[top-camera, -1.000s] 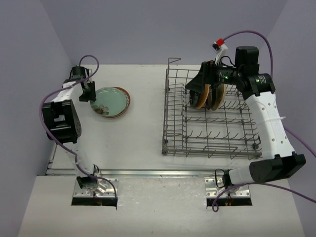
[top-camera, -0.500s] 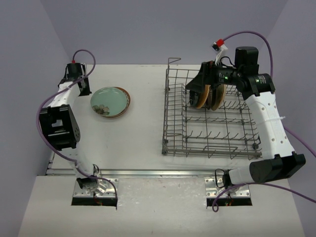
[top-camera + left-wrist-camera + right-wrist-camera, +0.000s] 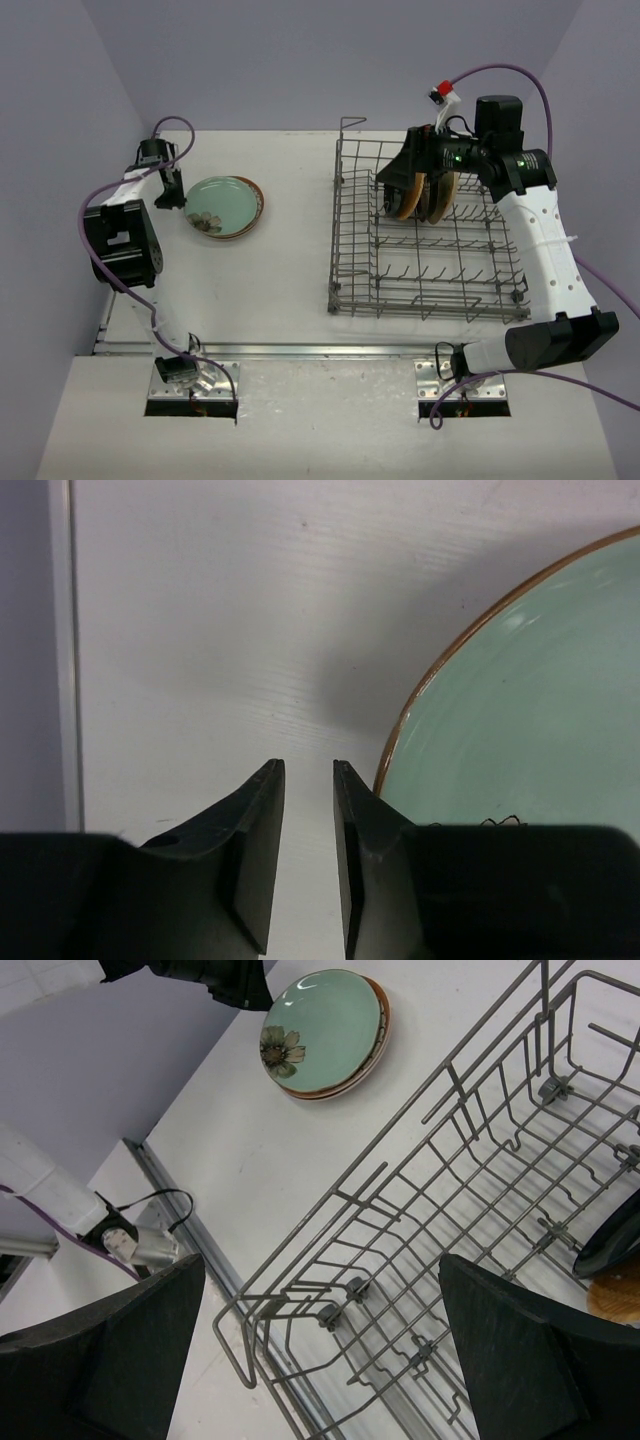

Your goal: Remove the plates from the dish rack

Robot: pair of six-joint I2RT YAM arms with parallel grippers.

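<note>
Bench (image 3: 290, 270): white, lilac walls (image 3: 300, 60) around.
Left hand (image 3: 307, 765): barely parted, empty, beside green plate (image 3: 530, 710).
Right hand (image 3: 320, 1262): spread wide over dish rack (image 3: 430, 270).

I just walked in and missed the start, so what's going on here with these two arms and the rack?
Two robot arms are unloading plates from a wire dish rack. A pale green plate already lies stacked on another plate on the table left of the rack. The left gripper sits beside that stack, jaws narrowly apart and empty. The right gripper hangs wide open over the rack, beside the upright plates in it, gripping nothing yet.
</note>
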